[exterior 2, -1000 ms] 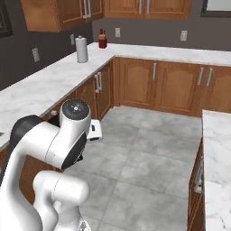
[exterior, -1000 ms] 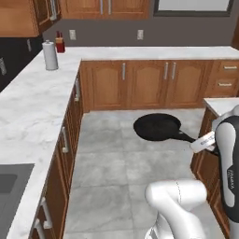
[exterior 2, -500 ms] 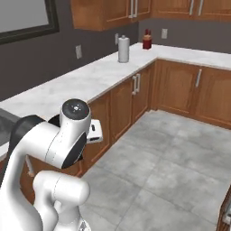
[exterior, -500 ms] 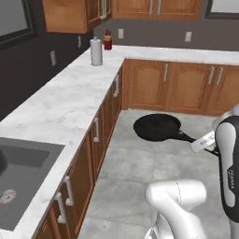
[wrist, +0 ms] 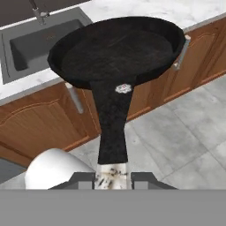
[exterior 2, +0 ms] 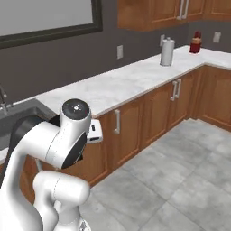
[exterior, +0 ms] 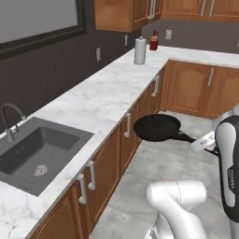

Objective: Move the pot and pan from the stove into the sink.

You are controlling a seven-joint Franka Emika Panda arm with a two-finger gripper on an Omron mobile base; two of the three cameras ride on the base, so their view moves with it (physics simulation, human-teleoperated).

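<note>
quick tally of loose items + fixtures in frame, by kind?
Frying pan: 1
Paper towel roll: 1
Red bottle: 1
Sink: 1
Faucet: 1
Wall outlets: 3
Total: 8

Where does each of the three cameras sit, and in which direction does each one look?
Left base view: behind the arm on its left, looking forward and down at the sink, the counter and the pan; the white arm rises lower right.
Right base view: behind on the right, facing the counter; the arm stands lower left.
Hand view: on the hand, looking along the gripper, shut on the pan's handle.
Shared: sink, counter.
</note>
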